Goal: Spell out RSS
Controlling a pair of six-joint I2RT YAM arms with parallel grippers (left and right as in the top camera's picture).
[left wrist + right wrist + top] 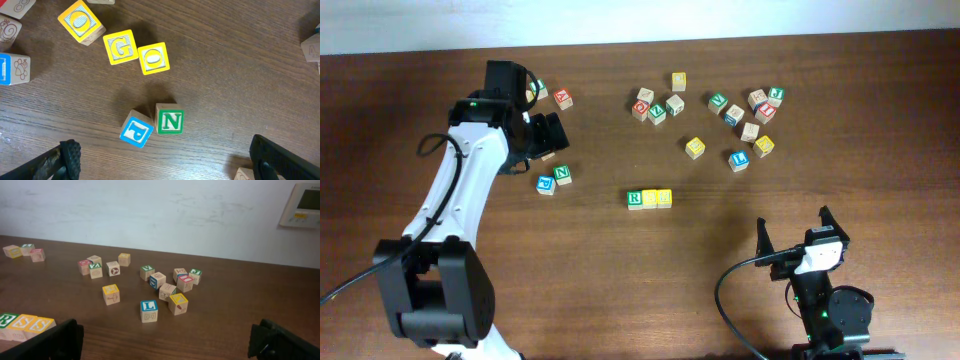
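On a wooden table [880,120], three letter cubes [649,198] are sitting in a touching row at centre, already spelling RSS, as the left gripper [552,137] is hovering wide open near an N cube [170,121] and the right gripper [794,222] is idling wide open, seemingly leaving only withdrawal.

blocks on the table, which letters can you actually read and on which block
"R": green row block, left end of the three-block row.
"S": middle row block, yellow.
"S": right row block, yellow.
"N": second green block, left wrist view.
"G": yellow wrist-view block, same view.
"L": blue block, right wrist view.
The wall panel display is too blurred.
The rest are too small, blurred or turned to read.
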